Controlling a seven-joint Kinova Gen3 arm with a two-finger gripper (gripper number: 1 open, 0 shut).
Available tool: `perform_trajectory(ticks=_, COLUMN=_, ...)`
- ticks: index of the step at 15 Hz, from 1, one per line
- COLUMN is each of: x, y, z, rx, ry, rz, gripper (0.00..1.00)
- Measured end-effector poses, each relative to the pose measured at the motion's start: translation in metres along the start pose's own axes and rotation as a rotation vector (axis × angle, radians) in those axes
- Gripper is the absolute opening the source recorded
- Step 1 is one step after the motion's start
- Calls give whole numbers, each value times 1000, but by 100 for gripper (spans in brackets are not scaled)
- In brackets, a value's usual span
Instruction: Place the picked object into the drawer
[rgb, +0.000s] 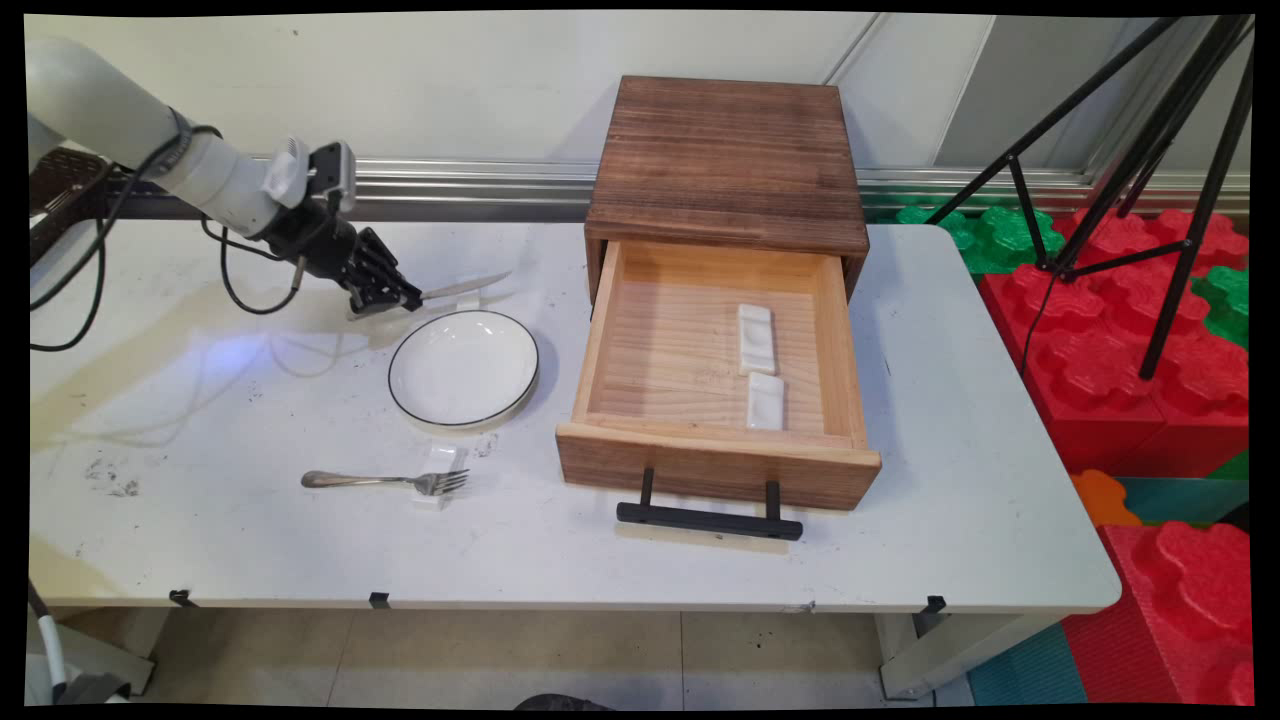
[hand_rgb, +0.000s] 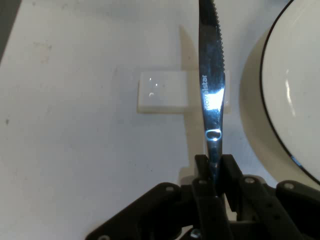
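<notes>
My gripper (rgb: 408, 297) is pinched on the handle end of a knife (rgb: 465, 288), which sticks out to the right, low over the table (rgb: 250, 420). In the hand view the fingers (hand_rgb: 201, 172) press either side of the knife (hand_rgb: 211, 75), and its toothed blade crosses over one end of a small white rest (hand_rgb: 163, 92) lying on the table beneath it. Just near of the knife sits a white plate (rgb: 464, 367) with a dark rim. Near of the plate, a fork (rgb: 385, 481) lies with its tines propped on a second white rest (rgb: 438, 474). To the right stands a wooden box (rgb: 727, 160) with its drawer (rgb: 715, 462) pulled out toward the near side; two more white rests (rgb: 756, 338) lie inside, one behind the other, on the drawer's right half.
</notes>
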Motion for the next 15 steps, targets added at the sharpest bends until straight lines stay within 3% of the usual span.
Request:
perform_trajectory(ticks=10, x=31, y=11, z=-59, rx=15, ry=87, rz=6, gripper=0)
perform_trajectory(ticks=15, x=62, y=25, z=-87, rx=2, ry=164, rz=14, gripper=0)
